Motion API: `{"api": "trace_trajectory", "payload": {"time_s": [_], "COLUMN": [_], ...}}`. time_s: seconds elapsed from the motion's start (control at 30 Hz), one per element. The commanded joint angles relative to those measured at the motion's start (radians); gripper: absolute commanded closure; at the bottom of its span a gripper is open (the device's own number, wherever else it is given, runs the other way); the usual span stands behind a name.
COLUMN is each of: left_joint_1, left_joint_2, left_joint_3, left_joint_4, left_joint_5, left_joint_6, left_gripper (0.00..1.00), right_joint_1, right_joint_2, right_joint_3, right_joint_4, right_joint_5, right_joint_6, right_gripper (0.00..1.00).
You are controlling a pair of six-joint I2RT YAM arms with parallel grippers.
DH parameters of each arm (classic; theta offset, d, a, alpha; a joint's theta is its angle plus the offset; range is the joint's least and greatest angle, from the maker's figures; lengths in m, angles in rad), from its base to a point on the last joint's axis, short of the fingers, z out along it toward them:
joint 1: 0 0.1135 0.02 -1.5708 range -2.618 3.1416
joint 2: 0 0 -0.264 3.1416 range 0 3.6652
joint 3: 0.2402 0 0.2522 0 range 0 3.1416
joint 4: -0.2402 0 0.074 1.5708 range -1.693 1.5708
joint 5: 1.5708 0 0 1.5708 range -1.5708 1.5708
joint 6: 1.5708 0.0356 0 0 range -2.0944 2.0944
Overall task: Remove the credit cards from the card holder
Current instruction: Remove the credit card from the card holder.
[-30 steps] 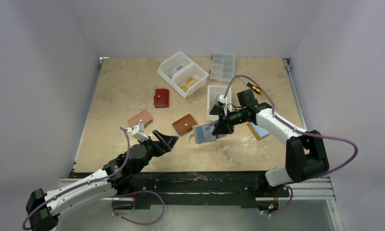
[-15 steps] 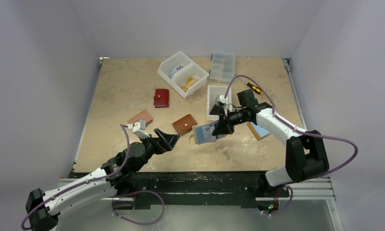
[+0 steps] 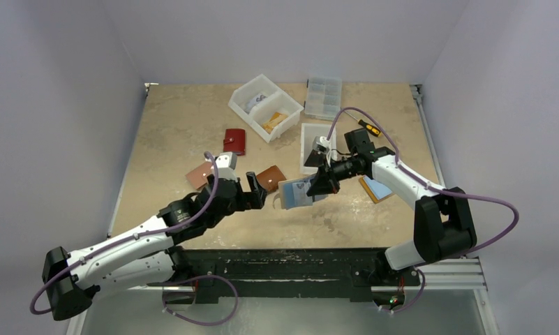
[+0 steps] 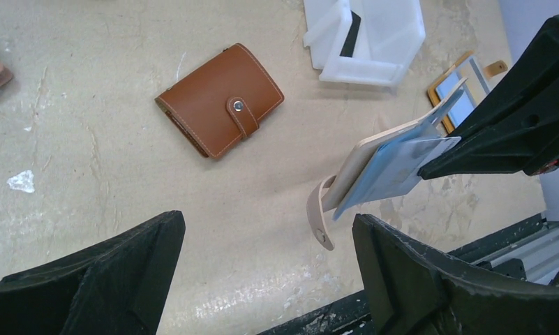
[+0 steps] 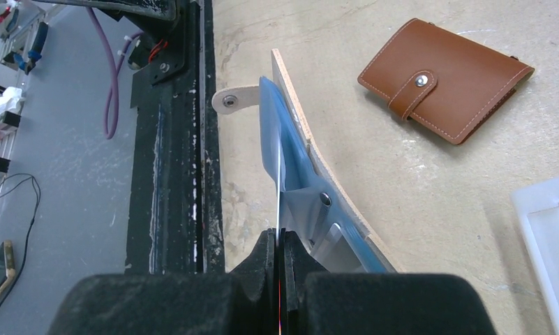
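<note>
Light blue inner sleeves show in the open beige card holder (image 5: pixel 295 105), which hangs above the table (image 3: pixel 172 125) near its front edge. The right gripper (image 5: pixel 280 241) is pinched tight on the sleeves. The left gripper (image 4: pixel 266 230) is spread wide and empty, just beside a closed brown wallet (image 4: pixel 217 108) lying on the table.

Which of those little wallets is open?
The pale beige wallet, held in the air by the right tool: its strap hangs loose and the blue inside shows. The brown wallet and the red wallet lie closed.
</note>
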Motion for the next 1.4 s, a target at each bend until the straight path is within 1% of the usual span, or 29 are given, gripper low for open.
{"api": "trace_trajectory", "payload": {"time_s": [0.0, 0.07, 0.2, 0.27, 0.4, 0.57, 0.67, 0.73, 0.8, 0.93, 1.17, 1.3, 1.37], "left_joint_1": [0.003, 0.004, 0.011, 0.017, 0.033, 0.043, 0.046, 0.046, 0.046, 0.046, 0.046, 0.046, 0.046], "left_joint_2": [0.031, 0.036, 0.052, 0.074, 0.113, 0.094, 0.097, 0.111, 0.125, 0.150, 0.232, 0.306, 0.341], "left_joint_3": [0.073, 0.055, -0.028, -0.056, -0.094, -0.136, -0.164, -0.193, -0.234, -0.309, -0.308, -0.281, -0.264], "left_joint_4": [0.053, 0.138, 0.372, 0.450, 0.527, 0.608, 0.671, 0.707, 0.776, 0.966, 1.049, 1.077, 1.081], "left_joint_5": [0.055, 0.095, 0.195, 0.233, 0.272, 0.286, 0.302, 0.307, 0.321, 0.363, 0.366, 0.392, 0.406], "left_joint_6": [0.091, 0.084, 0.047, 0.030, 0.003, -0.009, -0.006, -0.003, 0.006, 0.040, 0.095, 0.103, 0.106], "left_gripper": [0.01, 0.01, 0.01, 0.01, 0.01, 0.02, 0.09, 0.10, 0.11, 0.11, 0.12, 0.20, 0.28], "right_joint_1": [-0.010, -0.012, -0.014, -0.015, -0.015, -0.015, -0.015, -0.015, -0.015, -0.015, -0.016, -0.015, -0.015], "right_joint_2": [-0.013, -0.014, -0.011, -0.011, -0.005, -0.002, 0.003, 0.008, 0.013, 0.014, 0.005, 0.002, 0.003], "right_joint_3": [0.046, 0.046, 0.046, 0.047, 0.048, 0.028, 0.014, 0.013, 0.015, 0.013, 0.002, -0.001, -0.003], "right_joint_4": [-0.008, -0.010, -0.010, -0.010, -0.009, 0.026, 0.049, 0.053, 0.053, 0.052, 0.056, 0.063, 0.067], "right_joint_5": [-0.063, -0.069, -0.084, -0.093, -0.098, -0.074, -0.076, -0.089, -0.114, -0.146, -0.183, -0.190, -0.193], "right_joint_6": [-0.018, -0.019, -0.017, -0.015, -0.012, 0.021, 0.044, 0.052, 0.054, 0.053, 0.058, 0.067, 0.073], "right_gripper": [1.00, 1.00, 1.00, 1.00, 1.00, 1.00, 1.00, 1.00, 1.00, 1.00, 1.00, 1.00, 1.00]}}
